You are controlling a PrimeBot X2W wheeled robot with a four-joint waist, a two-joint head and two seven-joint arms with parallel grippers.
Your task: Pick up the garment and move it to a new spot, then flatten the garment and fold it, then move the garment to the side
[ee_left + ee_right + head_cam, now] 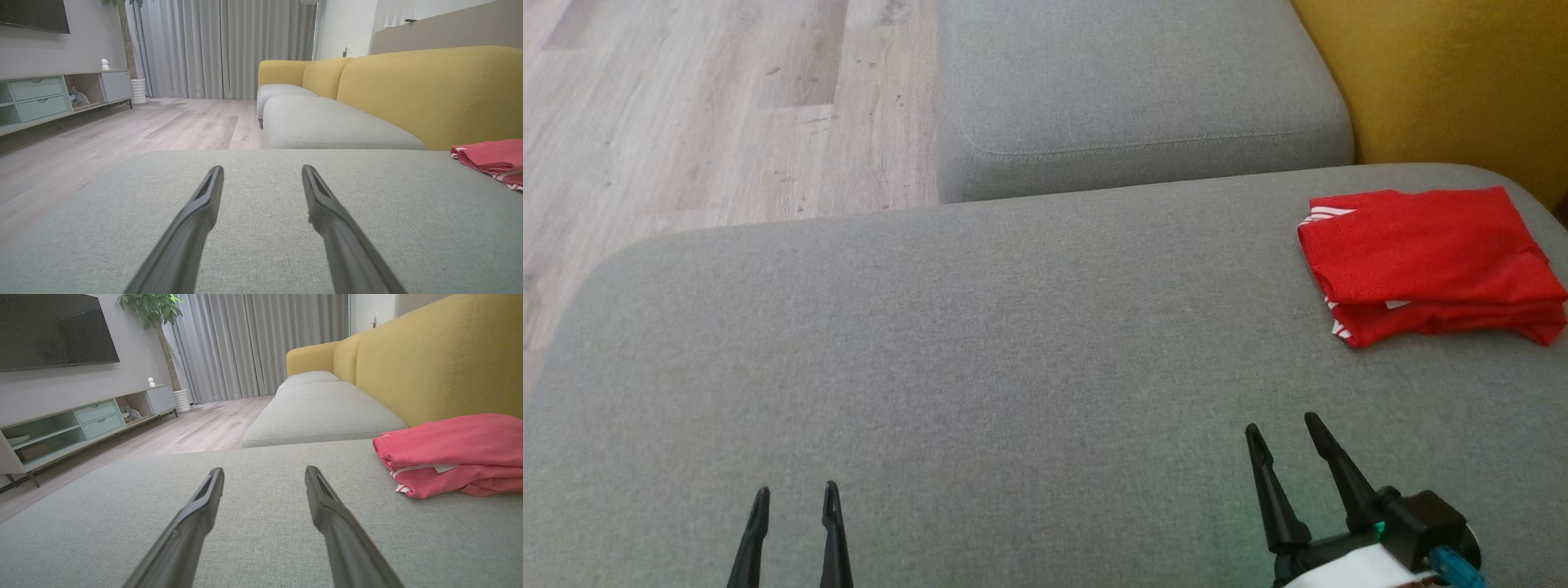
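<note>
Garment (1429, 261), red with white stripes, lies folded near the far right edge of the grey seat cushion (1013, 327), close to the yellow backrest (1445, 82). The right gripper (1281, 423) hangs short of it, well apart, fingers spread wide and empty. The left gripper (796, 487), equally wide and empty, sits much farther off to the left.

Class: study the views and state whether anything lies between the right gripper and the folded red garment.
Nothing visible does. Only bare grey cushion lies between the open right gripper and the red garment ahead to its right.
</note>
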